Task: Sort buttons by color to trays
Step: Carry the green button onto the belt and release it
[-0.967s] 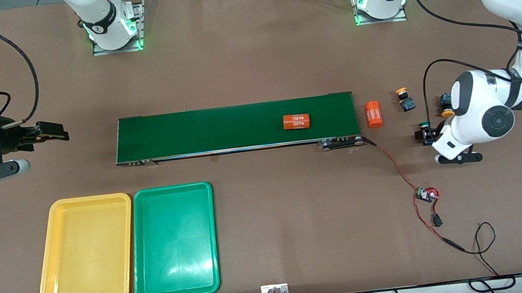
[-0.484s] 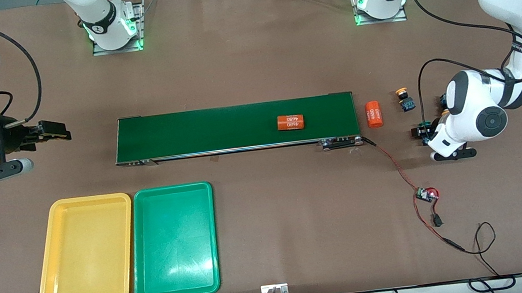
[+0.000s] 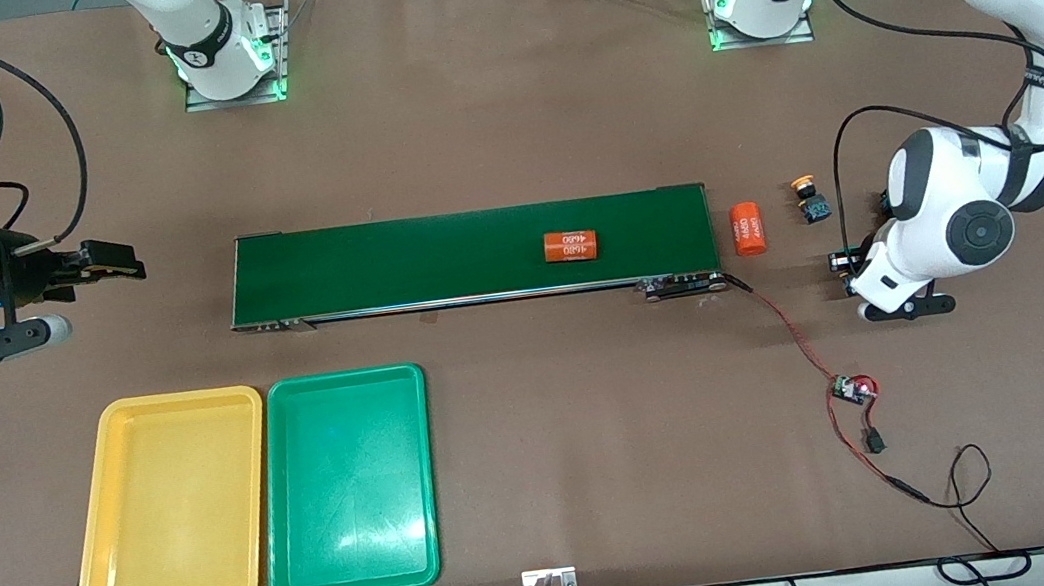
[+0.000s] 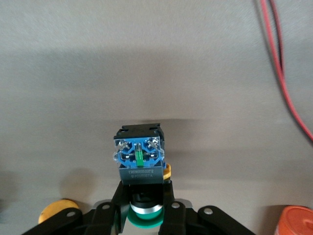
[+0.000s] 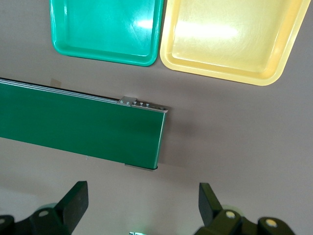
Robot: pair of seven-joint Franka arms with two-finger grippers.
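Nearest the front camera, the yellow tray [image 3: 171, 506] and the green tray [image 3: 347, 484] are seen side by side, both without buttons. Farther off, an orange cylinder [image 3: 570, 246] lies on the conveyor belt [image 3: 397, 264]. At the left arm's end of the table, the left gripper [image 4: 145, 215] is closed on a green-capped button [image 4: 140, 164], low at the table. The step in hand is judged to be the pick. A lift and a set-down back on the table are called for next. The right gripper [image 5: 139, 203] waits with jaws wide beside the belt.
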